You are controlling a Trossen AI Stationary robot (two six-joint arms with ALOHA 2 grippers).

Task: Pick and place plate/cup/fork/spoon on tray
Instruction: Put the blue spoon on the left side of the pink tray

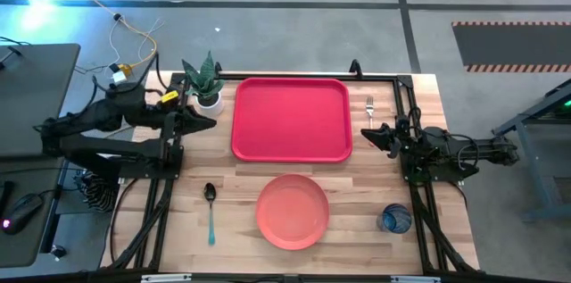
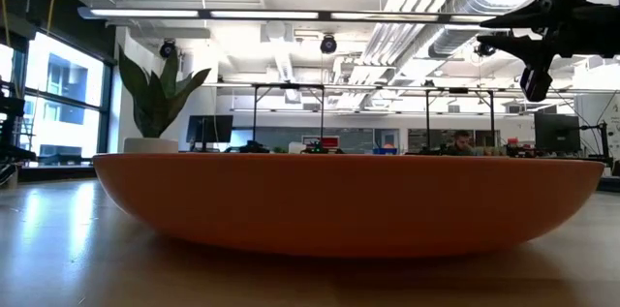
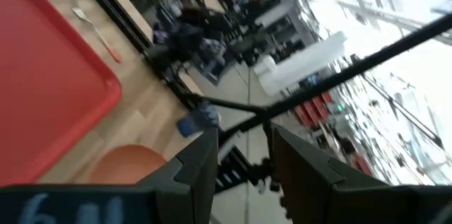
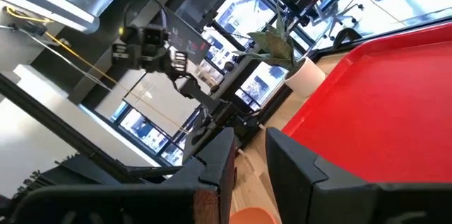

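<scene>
1. The red tray [image 1: 291,119] is lying flat toward the back middle of the wooden surface [image 1: 241,203], with nothing on it.
2. The salmon-pink plate [image 1: 293,211] is sitting on the surface just in front of the tray, apart from its near edge.
3. The spoon [image 1: 211,211] is lying to the left of the plate, its dark bowl pointing toward the tray and its teal handle toward the front edge.
4. The fork [image 1: 369,105] is resting just beside the tray's right edge, tines toward the back.
5. The blue cup [image 1: 395,219] is standing near the front right corner, well apart from the plate.
6. The left tool [image 1: 207,123] is hovering beside the tray's left edge, near a potted plant [image 1: 205,80]; its fingers are standing a little apart, grasping nothing.
7. The right tool [image 1: 368,135] is hanging beside the tray's right edge, close to the fork; its fingers are slightly parted and empty too.
</scene>
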